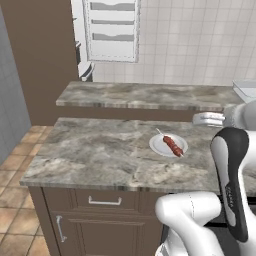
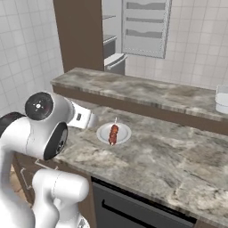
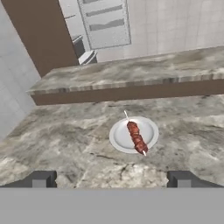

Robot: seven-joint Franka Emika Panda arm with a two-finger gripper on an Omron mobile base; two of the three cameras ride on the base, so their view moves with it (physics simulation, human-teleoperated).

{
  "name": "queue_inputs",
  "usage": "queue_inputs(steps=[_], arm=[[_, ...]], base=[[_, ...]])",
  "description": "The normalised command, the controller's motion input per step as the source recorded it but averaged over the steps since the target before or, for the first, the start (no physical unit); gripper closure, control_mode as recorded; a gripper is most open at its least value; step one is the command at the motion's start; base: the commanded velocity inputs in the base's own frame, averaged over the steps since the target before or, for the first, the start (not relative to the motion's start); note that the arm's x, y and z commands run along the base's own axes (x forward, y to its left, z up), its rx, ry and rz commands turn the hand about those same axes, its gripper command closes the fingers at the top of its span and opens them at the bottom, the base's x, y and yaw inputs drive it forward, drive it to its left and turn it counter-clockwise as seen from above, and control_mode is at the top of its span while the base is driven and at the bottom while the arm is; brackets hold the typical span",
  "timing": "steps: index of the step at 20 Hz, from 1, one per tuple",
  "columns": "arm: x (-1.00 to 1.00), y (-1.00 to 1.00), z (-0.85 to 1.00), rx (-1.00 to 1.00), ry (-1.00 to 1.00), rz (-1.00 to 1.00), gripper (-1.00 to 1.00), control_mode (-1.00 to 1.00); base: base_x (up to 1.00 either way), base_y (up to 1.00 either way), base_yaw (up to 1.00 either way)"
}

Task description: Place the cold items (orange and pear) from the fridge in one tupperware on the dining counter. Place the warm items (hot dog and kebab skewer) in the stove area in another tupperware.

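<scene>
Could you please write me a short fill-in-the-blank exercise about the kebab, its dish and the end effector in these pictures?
1. The reddish-brown kebab skewer lies on a round white ____.
2. The round white dish rests on the grey marbled stone ____.
3. The two dark fingers of the end effector stand wide ____, holding nothing.
4. Behind the raised marbled ledge, the white fridge door stands ____.

Missing words: plate; counter; open; open
</scene>
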Motion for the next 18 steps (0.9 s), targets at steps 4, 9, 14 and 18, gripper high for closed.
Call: queue_inputs(steps=[4,9,14,18], arm=[[0.49,-0.35,-0.29,0.24,0.16,0.0,-1.0,-1.0],[0.35,-0.11,-0.4,0.04,0.25,0.0,-1.0,-1.0],[0.0,0.0,-0.52,-0.15,0.11,0.0,-1.0,-1.0],[0.16,0.01,-0.44,-0.32,0.14,0.0,-1.0,-1.0]], base=[[0.0,0.0,0.0],[0.0,0.0,0.0],[0.0,0.0,0.0],[0.0,0.0,0.0]])
